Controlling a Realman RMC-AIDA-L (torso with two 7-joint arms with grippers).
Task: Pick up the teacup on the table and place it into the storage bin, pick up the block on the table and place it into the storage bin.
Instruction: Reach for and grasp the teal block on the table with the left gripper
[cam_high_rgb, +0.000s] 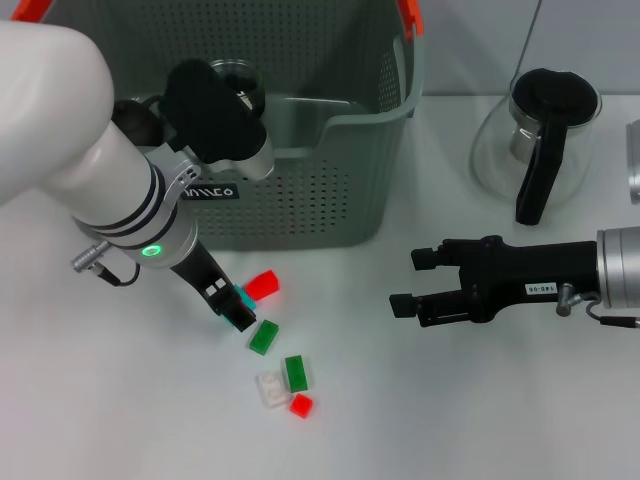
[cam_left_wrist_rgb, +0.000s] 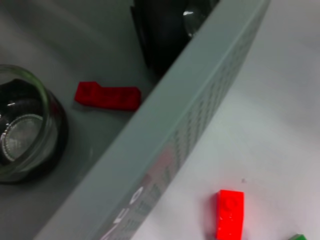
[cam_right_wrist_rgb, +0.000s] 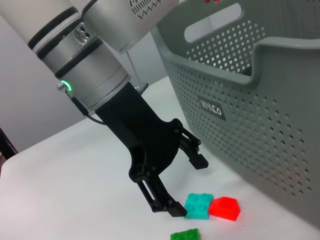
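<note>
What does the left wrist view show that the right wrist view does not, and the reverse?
Left wrist only: the bin's inside, holding a red block and a glass cup.

Right wrist only: the left gripper, open, one finger beside a teal block, and the bin's handle slot.

Both: the bin's perforated wall, its label, and a red block on the table outside it.

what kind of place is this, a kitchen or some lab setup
Probably a lab test bench, not a kitchen: a plain white table holds scattered small plastic toy bricks, a grey-green perforated plastic basket and a glass coffee pot, with no kitchen fittings in view.
</note>
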